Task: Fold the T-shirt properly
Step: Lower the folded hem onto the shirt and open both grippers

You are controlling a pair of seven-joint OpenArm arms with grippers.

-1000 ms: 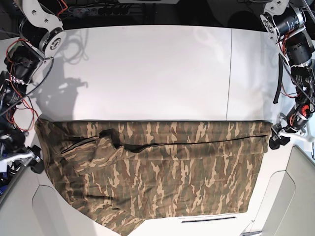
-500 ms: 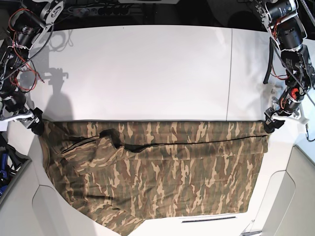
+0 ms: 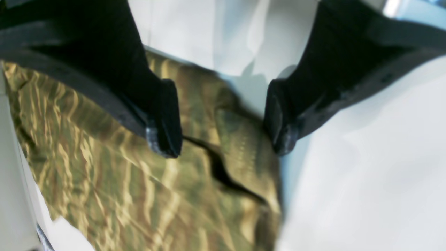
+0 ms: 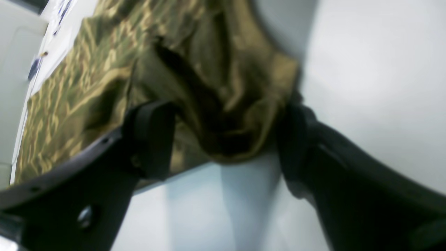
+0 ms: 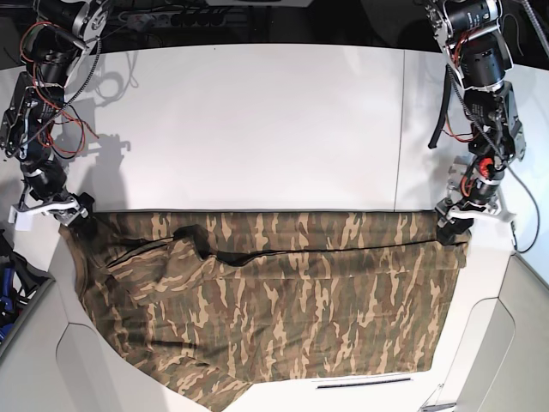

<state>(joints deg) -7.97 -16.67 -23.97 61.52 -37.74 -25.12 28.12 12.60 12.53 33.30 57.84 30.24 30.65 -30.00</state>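
The camouflage T-shirt (image 5: 283,300) lies as a wide folded band across the near part of the white table (image 5: 257,129), its lower edge lying flat on the table. My left gripper (image 5: 452,230) sits at the shirt's far right corner, jaws open. In the left wrist view its fingertips (image 3: 163,139) straddle the corner of the cloth (image 3: 139,195) just above it. My right gripper (image 5: 77,220) is at the shirt's far left corner, open. In the right wrist view a bunched fold of cloth (image 4: 223,87) lies between its wide-set fingers (image 4: 153,139).
A thin seam (image 5: 400,129) runs down the tabletop on the right. Pale curved panels (image 5: 485,343) flank the front corners. A narrow label strip (image 5: 364,382) marks the front edge.
Both arms have shifted slightly in and down at the shirt's far corners. The right gripper's jaws have spread wider around the cloth.
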